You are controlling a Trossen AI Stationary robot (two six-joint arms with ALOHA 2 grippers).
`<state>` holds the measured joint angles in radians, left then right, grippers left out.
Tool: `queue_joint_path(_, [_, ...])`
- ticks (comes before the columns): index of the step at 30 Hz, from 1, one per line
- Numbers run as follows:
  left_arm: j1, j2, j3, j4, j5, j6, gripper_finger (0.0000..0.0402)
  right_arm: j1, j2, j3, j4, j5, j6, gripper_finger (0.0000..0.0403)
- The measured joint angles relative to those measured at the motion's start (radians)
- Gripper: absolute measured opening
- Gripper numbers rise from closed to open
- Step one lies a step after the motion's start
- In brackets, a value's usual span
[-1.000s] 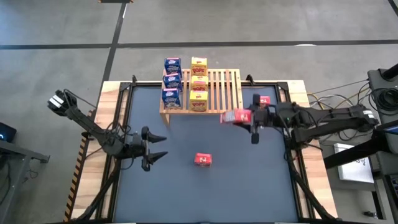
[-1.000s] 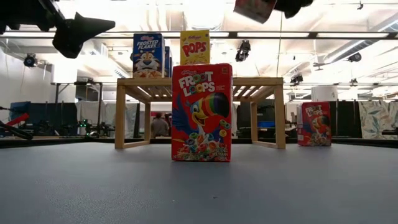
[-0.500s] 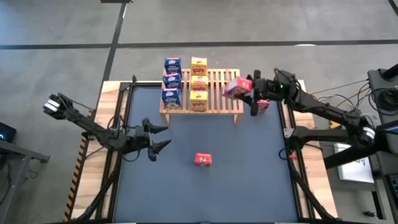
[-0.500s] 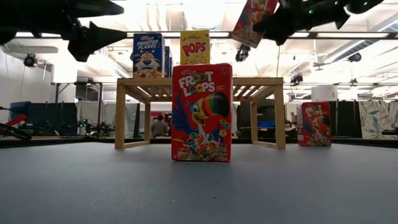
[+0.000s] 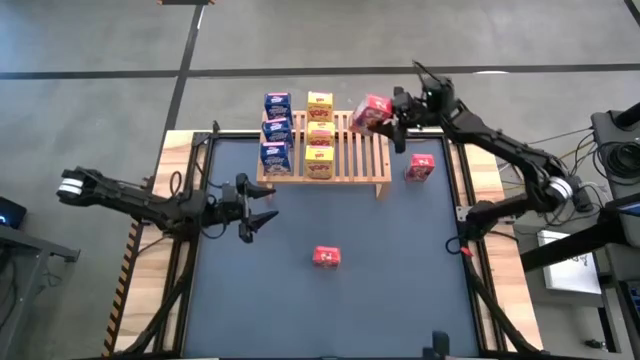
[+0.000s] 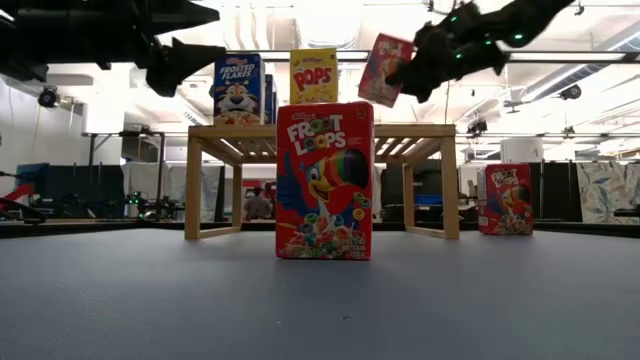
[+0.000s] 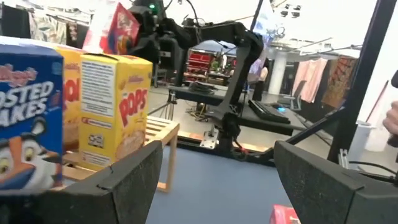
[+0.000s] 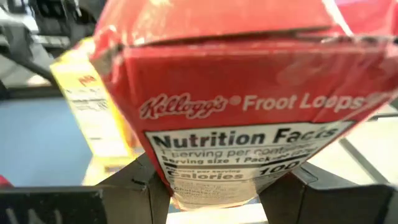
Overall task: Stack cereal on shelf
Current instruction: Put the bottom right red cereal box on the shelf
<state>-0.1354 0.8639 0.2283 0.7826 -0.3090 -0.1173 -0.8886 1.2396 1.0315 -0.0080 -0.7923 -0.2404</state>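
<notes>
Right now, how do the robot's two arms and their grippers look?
Both arms are dark, slender and jointed. The left arm ends at its outer base in a pale, whitish cap; its gripper has two dark pointed fingers, broad flat paddles with a grainy surface in its wrist view. The right arm has a similar pale band near its base. Small green lights glow near the right gripper.

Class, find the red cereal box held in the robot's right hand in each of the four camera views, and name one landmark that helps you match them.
High view: held red box, at the shelf's far right corner.
Low view: upper middle-right, tilted, above the shelf top.
Left wrist view: upper left, above the yellow boxes.
Right wrist view: fills the picture, nutrition panel showing.
Shared landmark: the yellow Pops box next to it.
</notes>
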Motion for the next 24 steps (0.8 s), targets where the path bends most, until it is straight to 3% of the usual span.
queue_joint_path(10, [0.051,-0.04,0.0,-0.014,0.04,0.004,0.0292,-0.05,0.255,0.328,-0.446,0.004,-0.277,0.0178])
queue_joint_path(24, [0.051,-0.085,0.0,-0.103,0.041,-0.006,0.0292,-0.107,0.334,0.355,-0.466,-0.036,-0.387,0.0178])
